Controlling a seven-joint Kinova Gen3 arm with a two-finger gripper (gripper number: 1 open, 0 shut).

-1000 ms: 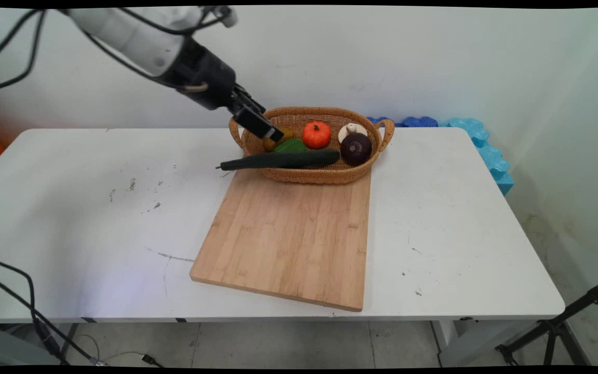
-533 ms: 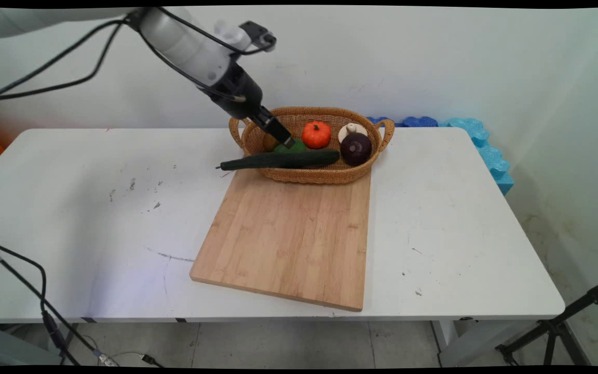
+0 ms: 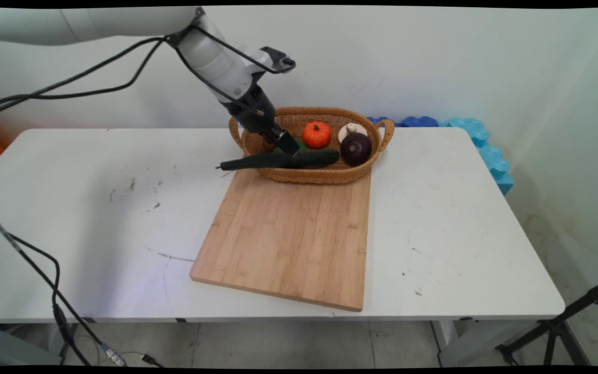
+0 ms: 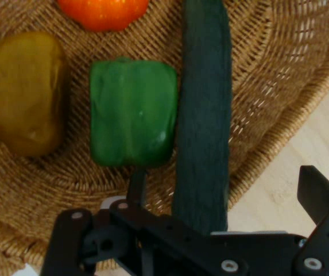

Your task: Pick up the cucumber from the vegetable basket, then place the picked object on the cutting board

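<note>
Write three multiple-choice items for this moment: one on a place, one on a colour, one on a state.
1. Where does the basket stand?
A. On the floor
B. At the table's near left corner
C. At the far end of the cutting board

2. What colour is the pepper beside the cucumber?
A. Red
B. Green
C. Purple

3. How is the end effector?
A. Open over the cucumber
B. Shut on the pepper
C. Shut above the bare board

Answers:
1 C, the main view shows it across the board's far edge.
2 B, the hand view shows it green.
3 A, its fingers stand wide apart on either side of the cucumber.
</note>
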